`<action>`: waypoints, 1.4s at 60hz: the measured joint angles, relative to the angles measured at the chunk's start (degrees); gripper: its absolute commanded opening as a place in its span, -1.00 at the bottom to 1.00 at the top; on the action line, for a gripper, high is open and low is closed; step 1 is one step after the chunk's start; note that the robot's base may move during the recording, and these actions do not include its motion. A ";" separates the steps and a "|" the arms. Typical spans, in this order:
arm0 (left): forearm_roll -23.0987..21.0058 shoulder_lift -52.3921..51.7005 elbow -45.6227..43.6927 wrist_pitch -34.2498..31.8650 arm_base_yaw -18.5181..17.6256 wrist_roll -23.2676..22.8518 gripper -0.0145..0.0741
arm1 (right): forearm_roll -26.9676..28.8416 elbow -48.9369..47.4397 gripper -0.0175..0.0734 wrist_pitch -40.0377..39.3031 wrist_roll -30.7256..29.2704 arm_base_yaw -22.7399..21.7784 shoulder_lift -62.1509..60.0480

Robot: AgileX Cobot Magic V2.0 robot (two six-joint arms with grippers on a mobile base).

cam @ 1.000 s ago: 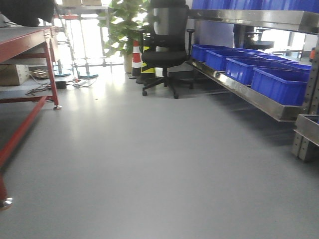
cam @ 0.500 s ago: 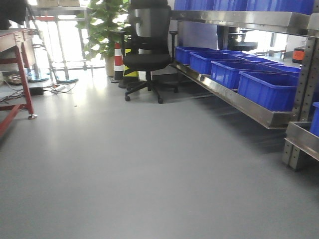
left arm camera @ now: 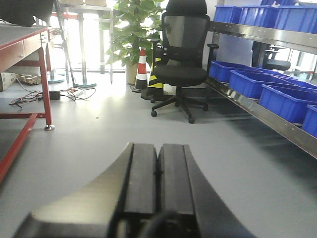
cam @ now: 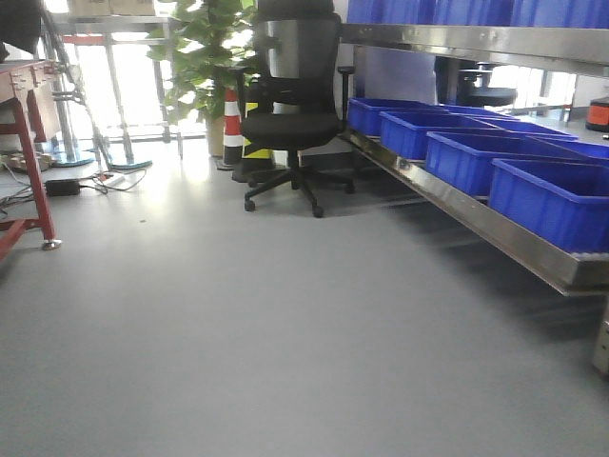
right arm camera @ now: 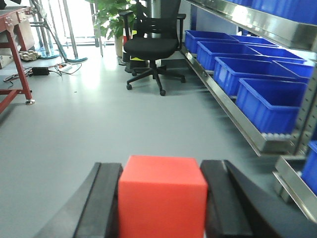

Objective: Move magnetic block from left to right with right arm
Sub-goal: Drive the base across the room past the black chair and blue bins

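While the magnetic block point(right arm camera: 162, 191) is carried, a rightward turn of the base is recorded.
Front view: the red bench point(cam: 29, 152) sits further left than a second ago, so transit is judged under way. Left wrist view: the left gripper point(left arm camera: 157, 166) is pressed closed and empty. Right wrist view: the block is clamped in the right gripper point(right arm camera: 161, 210); an office chair point(right arm camera: 151, 44) and blue bins point(right arm camera: 270, 104) are noted ahead, the bins crowding the right.

Front view: shifted a little over the last second, so everything sits differently for me.
Red bench point(cam: 21, 143): filled my left edge before; now only one end and a leg show.
Office chair point(cam: 290, 105): slid left, then a little back right, and looks slightly larger.
Blue bins point(cam: 547, 198): bigger, crowding my right edge.
Shelf post point(cam: 601, 345): almost out of frame.
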 measured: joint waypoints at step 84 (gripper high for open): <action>0.00 0.00 0.00 0.00 0.00 0.00 -0.94 | 0.00 0.00 -0.17 0.00 0.00 0.00 0.00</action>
